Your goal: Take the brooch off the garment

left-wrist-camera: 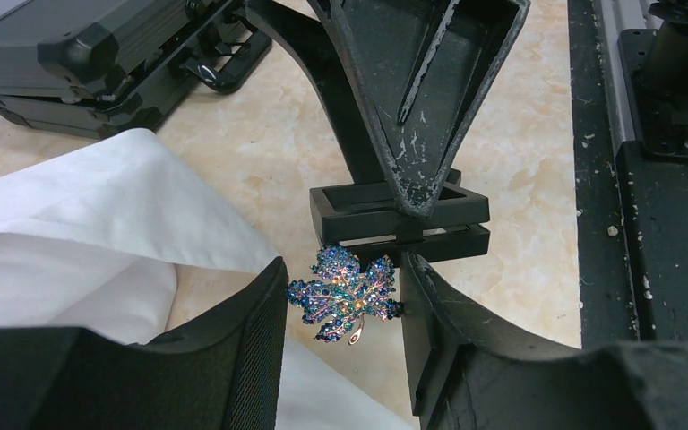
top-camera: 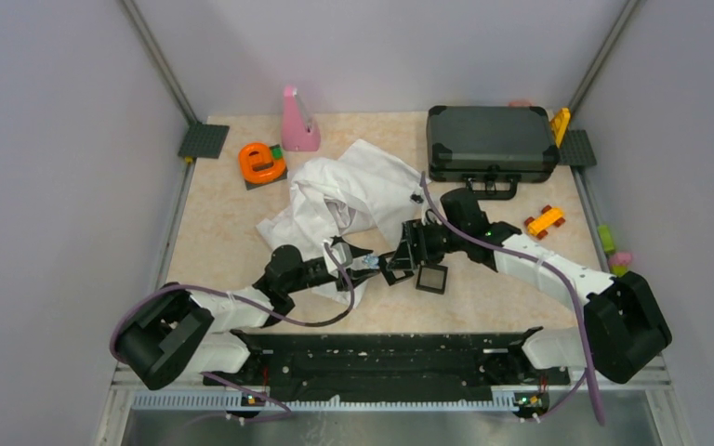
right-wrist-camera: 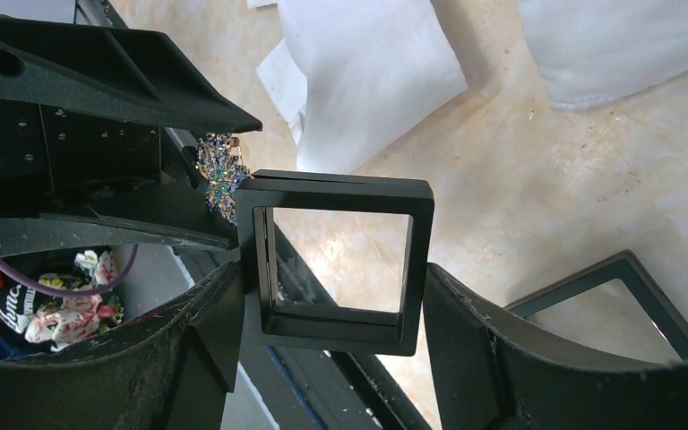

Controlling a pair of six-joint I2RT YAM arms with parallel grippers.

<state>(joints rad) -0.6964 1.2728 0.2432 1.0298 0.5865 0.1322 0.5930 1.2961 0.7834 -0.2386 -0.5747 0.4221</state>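
The brooch [left-wrist-camera: 349,291] is a small leaf set with blue and teal stones and has a gold stem. My left gripper [left-wrist-camera: 345,300] is shut on it, off the cloth and well above the table. The white garment [top-camera: 353,190] lies crumpled behind, and its edge passes under my left fingers [left-wrist-camera: 81,233]. My right gripper [right-wrist-camera: 331,305] is shut on a small black square tray [right-wrist-camera: 421,260], held tilted right in front of the brooch [right-wrist-camera: 221,175]. In the top view the two grippers meet tip to tip at the table's middle front [top-camera: 381,263].
A second black square tray [top-camera: 431,278] lies flat on the table by the right gripper. A black case [top-camera: 491,139] stands at the back right, with an orange-yellow toy car [top-camera: 544,221] in front of it. A pink object [top-camera: 297,121] and an orange ring toy [top-camera: 262,162] are at the back left.
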